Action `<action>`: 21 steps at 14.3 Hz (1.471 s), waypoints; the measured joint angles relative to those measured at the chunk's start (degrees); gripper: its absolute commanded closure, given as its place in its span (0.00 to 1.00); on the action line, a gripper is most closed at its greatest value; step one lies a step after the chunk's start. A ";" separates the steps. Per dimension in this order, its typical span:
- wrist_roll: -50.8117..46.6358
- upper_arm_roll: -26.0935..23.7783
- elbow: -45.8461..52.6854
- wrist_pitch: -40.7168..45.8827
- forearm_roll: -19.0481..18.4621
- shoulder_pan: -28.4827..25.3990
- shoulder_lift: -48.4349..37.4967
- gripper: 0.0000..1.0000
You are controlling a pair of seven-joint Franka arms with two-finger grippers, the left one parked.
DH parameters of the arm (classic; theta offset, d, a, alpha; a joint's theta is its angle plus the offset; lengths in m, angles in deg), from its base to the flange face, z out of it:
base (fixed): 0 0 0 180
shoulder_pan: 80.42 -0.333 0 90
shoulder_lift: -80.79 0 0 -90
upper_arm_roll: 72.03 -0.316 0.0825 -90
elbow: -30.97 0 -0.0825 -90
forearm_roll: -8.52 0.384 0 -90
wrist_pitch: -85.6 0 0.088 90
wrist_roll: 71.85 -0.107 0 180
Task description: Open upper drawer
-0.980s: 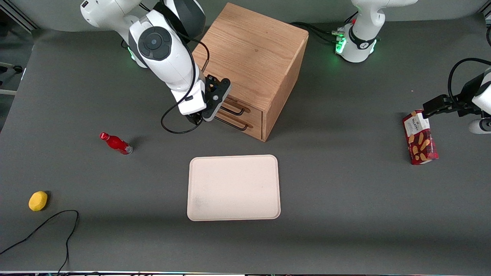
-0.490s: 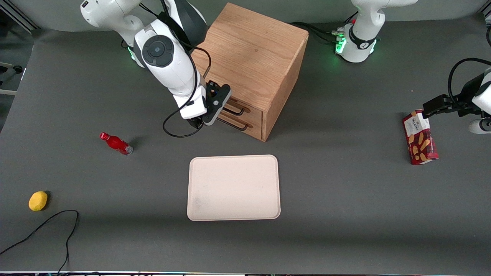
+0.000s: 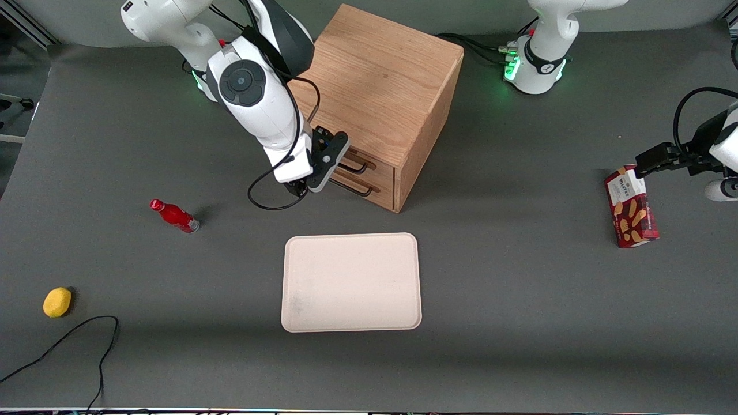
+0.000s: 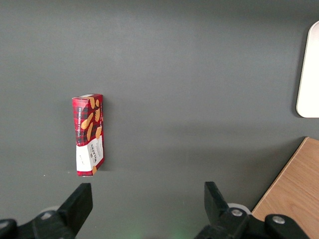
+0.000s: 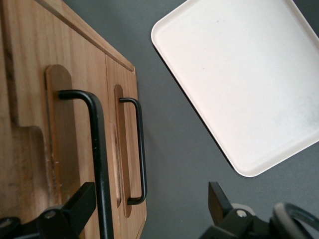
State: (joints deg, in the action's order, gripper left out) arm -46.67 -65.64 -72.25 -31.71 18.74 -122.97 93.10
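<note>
Centrally, toward the end of the worktop (image 3: pixel 519 288) farthest from the front camera, an oak cabinet (image 3: pixel 380 80) was shown with its two drawer fronts turned obliquely toward the working arm's end. The upper drawer (image 5: pixel 30 99) — the topmost of the two, directly above the lower drawer (image 5: pixel 124 124) — was seen closed, its light oak front flush with the cabinet face. The upper drawer's black wire handle (image 5: pixel 97 144) was recorded standing clear of the front, parallel to the lower handle (image 5: pixel 140 149) just beneath it.

The claw (image 5: pixel 149 211) of the working arm was positioned directly in front of the drawer fronts, at handle height. Its two black fingers were spread apart; one fingertip (image 5: pixel 79 201) was seen just beside the upper handle's bar, while the other fingertip (image 5: pixel 218 199) lay well apart from it, over the grey worktop. Contact between finger and handle could not be determined, and nothing was gripped.

A pale rectangular tray (image 3: pixel 351 282) was laid flat on the worktop, nearer to the front camera than the cabinet. Toward the working arm's end, a small red bottle (image 3: pixel 174 215) lay on its side, and a yellow lemon-like object (image 3: pixel 57 302) rested nearer the front camera still. A red biscuit box (image 3: pixel 631 206) — lying flat — was placed toward the parked arm's end.
</note>
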 measured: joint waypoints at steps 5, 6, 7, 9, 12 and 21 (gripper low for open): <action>0.47 -0.10 -0.09 -0.81 0.00 0.00 0.15 0.00; 0.50 -0.11 -0.10 -0.86 0.00 0.00 0.15 0.00; 0.50 -0.12 -0.11 -0.88 0.00 0.00 0.15 0.00; 0.50 -0.17 -0.14 -0.97 0.00 0.01 0.15 0.00; 0.51 -0.19 -0.42 -1.43 0.00 0.01 0.12 0.00; 0.60 -0.94 -4.15 -6.63 0.02 0.04 0.98 0.00</action>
State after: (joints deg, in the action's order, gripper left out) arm -46.08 -66.58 -76.40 -38.35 18.76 -122.93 94.08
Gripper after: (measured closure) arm 0.000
